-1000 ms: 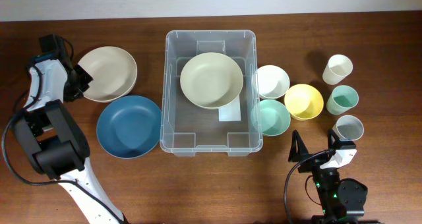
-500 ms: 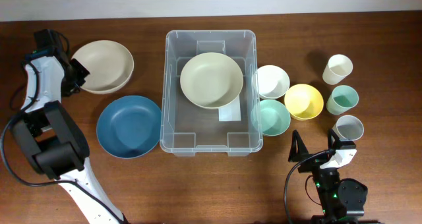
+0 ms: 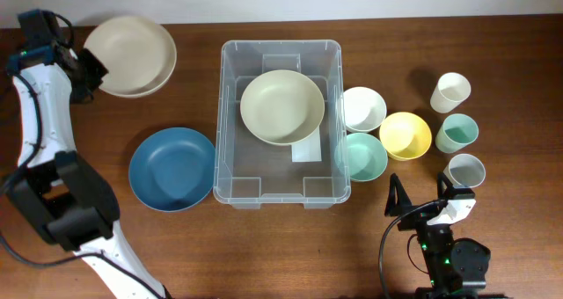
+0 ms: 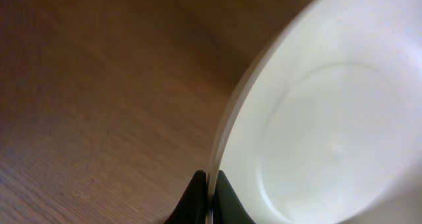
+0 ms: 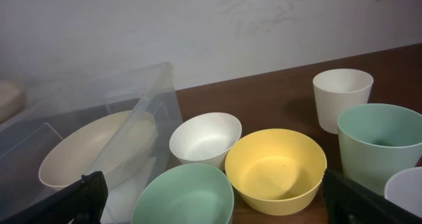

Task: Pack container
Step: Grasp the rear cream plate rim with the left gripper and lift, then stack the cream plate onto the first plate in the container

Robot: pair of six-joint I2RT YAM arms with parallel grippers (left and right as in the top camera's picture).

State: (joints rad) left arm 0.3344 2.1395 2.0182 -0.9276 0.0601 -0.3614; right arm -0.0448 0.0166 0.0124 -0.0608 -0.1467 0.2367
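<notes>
Your left pincer is clenched on the rim of the wide cream plastic plate; a rim pinch is probably the only hold a shallow dish offers. The clear rectangular plastic container sits well to that pincer's right, cream bowl already inside. Your right pincer is released, holding nothing

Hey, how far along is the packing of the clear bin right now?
Done: one cream bowl lies inside the container. In hand: the left end effector grips the beige plate by its rim, outside the container. Left: the blue plate, white bowl, mint bowl, yellow bowl, white cup, mint cup and grey cup, all on the table. The right end effector is open and empty.
</notes>
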